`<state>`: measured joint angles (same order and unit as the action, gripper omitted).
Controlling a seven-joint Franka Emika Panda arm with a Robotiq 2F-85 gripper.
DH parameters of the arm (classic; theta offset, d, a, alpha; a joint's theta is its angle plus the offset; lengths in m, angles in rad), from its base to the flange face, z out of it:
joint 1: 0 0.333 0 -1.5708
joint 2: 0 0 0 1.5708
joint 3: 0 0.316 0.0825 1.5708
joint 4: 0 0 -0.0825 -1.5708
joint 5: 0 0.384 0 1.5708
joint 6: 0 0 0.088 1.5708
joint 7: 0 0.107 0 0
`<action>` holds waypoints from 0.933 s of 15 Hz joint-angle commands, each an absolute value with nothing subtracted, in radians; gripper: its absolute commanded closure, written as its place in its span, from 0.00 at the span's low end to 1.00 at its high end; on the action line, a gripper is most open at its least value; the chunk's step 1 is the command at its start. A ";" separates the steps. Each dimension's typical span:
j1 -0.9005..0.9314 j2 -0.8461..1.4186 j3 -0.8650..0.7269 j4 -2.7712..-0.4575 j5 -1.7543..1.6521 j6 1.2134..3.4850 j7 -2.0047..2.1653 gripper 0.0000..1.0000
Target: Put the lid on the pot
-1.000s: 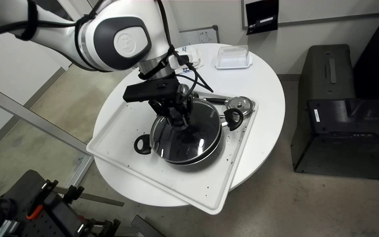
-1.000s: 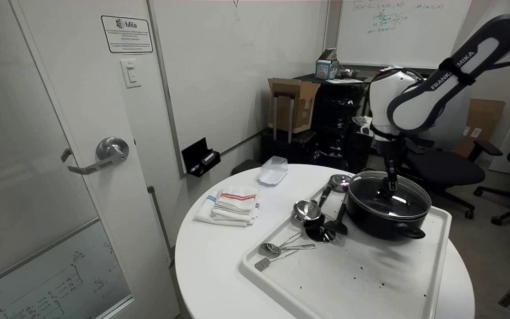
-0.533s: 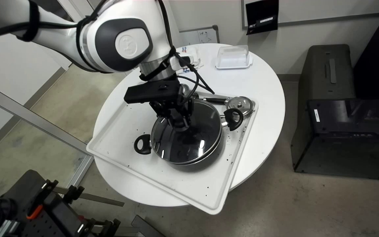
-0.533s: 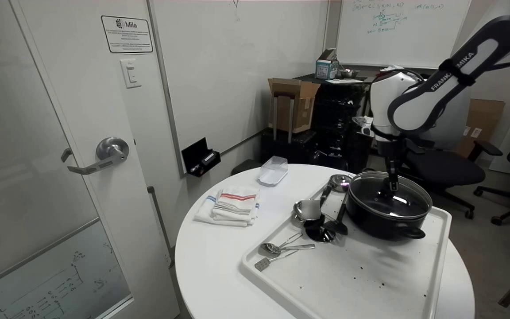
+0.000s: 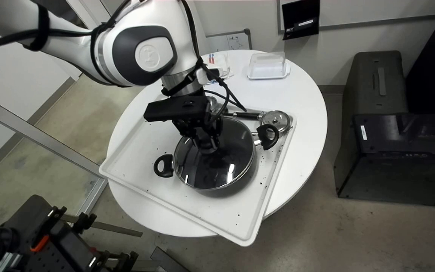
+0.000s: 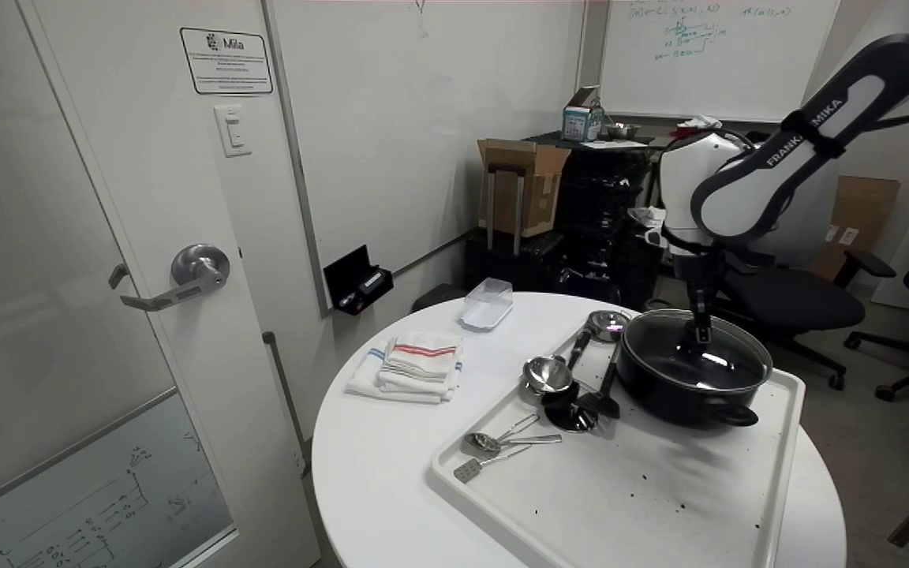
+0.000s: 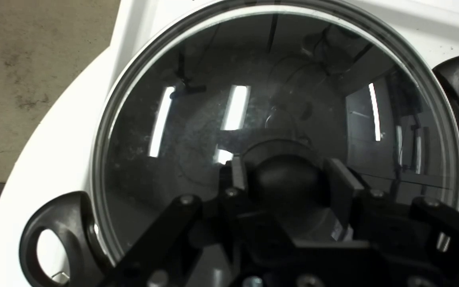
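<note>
The clear glass lid (image 5: 236, 141) with its metal rim lies over the black pot (image 6: 660, 398) in both exterior views. In an exterior view, the lid (image 6: 656, 347) looks level on the pot's rim, with no clear gap. My gripper (image 7: 285, 173) has its two pads on either side of the lid's dark knob (image 7: 287, 179), seemingly pressed against it. The gripper shows above the lid's middle in both exterior views (image 5: 207, 145) (image 6: 701, 327). The pot's side handles (image 7: 68, 239) stick out past the lid. The pot's inside is hidden under dark, reflecting glass.
The pot stands on a white tray (image 6: 604, 505) on a round white table (image 6: 375, 457). Beside it lie a black ladle or spatula (image 6: 600, 402), shiny metal utensils (image 6: 548, 375) and a small glass lid (image 5: 275, 119). Folded towels (image 6: 419, 367) and a clear box (image 6: 488, 304) are farther off.
My gripper and the lid have moved slightly down. The dark gap between the lid's front rim and the pot's rim has closed. The pot has not moved.
</note>
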<state>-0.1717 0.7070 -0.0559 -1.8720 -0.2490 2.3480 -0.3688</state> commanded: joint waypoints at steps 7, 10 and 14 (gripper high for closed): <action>-0.174 0.706 -0.056 -1.845 -0.245 2.336 -0.380 0.75; -0.173 0.709 -0.055 -1.838 -0.245 2.330 -0.380 0.75; -0.171 0.712 -0.055 -1.835 -0.246 2.327 -0.379 0.75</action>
